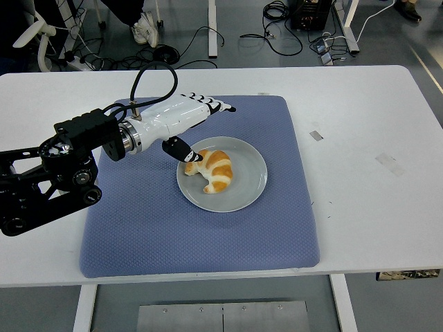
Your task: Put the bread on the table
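The left white five-fingered hand (185,117) reaches in over the blue textured mat (138,221), fingers extended and holding nothing, its thumb tip at the left end of the golden crescent-shaped bread (211,169). The bread lies on the round grey plate (249,187) mid-mat. To the right, bare white table (374,124) runs to the edge.

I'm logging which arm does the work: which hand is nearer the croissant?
Left. The left hand is over the plate's upper-left rim, its thumb tip at the croissant, fingers open. The right hand is not in view.
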Controlling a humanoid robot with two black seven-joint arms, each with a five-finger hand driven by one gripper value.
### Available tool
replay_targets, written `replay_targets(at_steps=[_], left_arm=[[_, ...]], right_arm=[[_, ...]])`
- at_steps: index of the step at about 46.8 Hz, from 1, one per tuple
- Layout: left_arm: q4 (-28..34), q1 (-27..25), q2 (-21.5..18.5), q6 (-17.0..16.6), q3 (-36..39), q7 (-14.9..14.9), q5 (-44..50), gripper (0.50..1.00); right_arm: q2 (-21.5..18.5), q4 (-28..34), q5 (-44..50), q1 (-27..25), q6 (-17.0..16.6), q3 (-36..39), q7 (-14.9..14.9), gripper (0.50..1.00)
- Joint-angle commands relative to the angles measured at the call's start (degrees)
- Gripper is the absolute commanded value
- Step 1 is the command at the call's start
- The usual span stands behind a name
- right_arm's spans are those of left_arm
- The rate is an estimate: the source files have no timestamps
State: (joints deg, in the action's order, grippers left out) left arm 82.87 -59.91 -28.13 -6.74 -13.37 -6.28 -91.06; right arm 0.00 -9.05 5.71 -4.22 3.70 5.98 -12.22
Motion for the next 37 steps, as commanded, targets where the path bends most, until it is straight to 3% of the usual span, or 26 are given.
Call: replay_targets(at_steps=[1, 22, 37], left_arm=[[0.0, 0.0, 0.0, 1.5, 0.0, -0.5, -0.4, 0.931], [0.0, 0.1, 1.2, 1.6, 2.1, -0.8, -1.1, 0.919], [0.0, 0.1, 1.3, -3.0, 5.4, -0.6, -3.4, 0.915]], right_arm=[[0.0, 0.0, 0.0, 0.0, 0.0, 0.0, 0.0, 1.000], [0.0, 0.0, 0.0, 0.0, 0.0, 0.0, 0.0, 1.000], [0.0, 0.0, 0.0, 0.0, 0.0, 0.0, 0.0, 1.000]])
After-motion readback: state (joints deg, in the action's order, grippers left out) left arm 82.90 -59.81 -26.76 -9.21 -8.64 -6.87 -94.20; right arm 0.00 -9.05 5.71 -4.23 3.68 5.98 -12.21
